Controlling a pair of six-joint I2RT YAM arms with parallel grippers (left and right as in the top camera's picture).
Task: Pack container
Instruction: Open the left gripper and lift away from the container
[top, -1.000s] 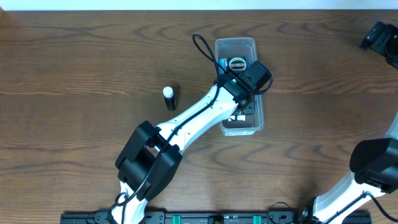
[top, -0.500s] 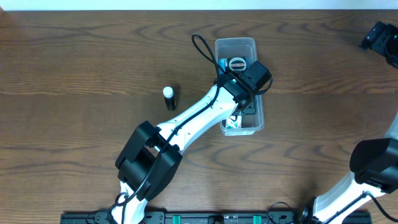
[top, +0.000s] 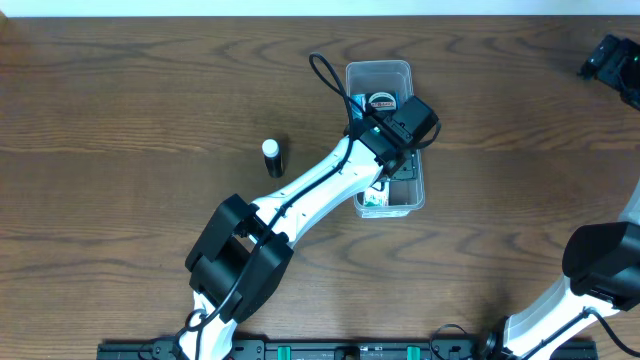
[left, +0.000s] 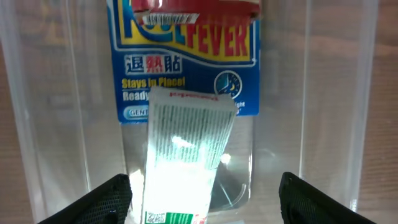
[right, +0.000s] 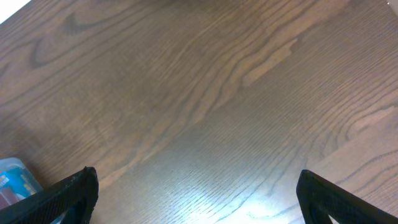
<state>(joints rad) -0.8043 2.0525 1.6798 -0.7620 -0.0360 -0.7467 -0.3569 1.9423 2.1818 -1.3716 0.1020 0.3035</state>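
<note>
The clear plastic container (top: 350, 80) stands lengthwise at the table's centre back. My left gripper (top: 404, 124) hovers over its middle, open and empty. In the left wrist view the container's clear walls (left: 56, 93) frame a blue fever-patch packet (left: 186, 68) and a white box with a green end (left: 183, 149) lying on the bottom between my spread left fingers (left: 202, 200). The white and green box also shows at the container's near end in the overhead view (top: 375, 200). A round tin (top: 381, 100) lies at the far end. My right gripper (top: 612, 58) is open and empty at the far right.
A small black tube with a white cap (top: 272, 157) lies on the wooden table left of the container. The right wrist view shows bare wood between the open right fingers (right: 196, 199), with a blue item (right: 12, 180) at the lower left edge.
The white and green box has come into view lying at the container's near end, free of the left gripper. Both arms have barely moved.
</note>
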